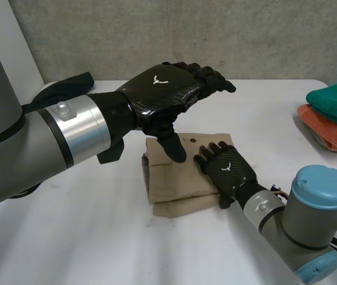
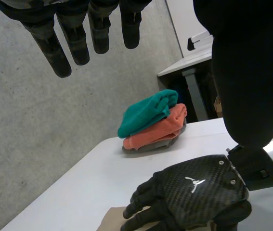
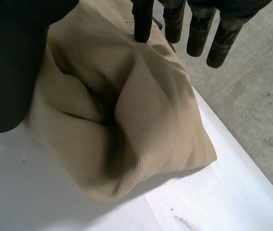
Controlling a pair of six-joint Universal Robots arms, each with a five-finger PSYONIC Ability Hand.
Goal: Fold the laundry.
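The tan, ribbed-fabric garment [image 1: 174, 178] lies in the lower middle of the head view on the white counter [image 1: 85, 237], already folded down to a compact, layered bundle. A stack of folded green and orange towels [image 1: 334, 113] sits at the right edge of the frame, and a dark cloth [image 1: 67, 86] lies at the upper left behind the left arm. By my reading the tan piece is near its end, with perhaps only flattening or tidying left, since one lower layer pokes out along the near edge. The dark cloth looks not yet folded. The bundle is close to square, so its long axis is hard to call. Its sides run roughly parallel to the frame edges with a slight tilt, and the uneven layered edge faces the camera. The right hand [image 1: 229, 169] rests on the bundle's right part, fingers [image 3: 175, 19] lying almost straight over the top and thumb at the near edge, gripping the cloth between them. The left hand [image 1: 168, 89] hovers above the bundle holding nothing, fingers [image 2: 73, 38] straight and slightly spread, thumb pointing down.
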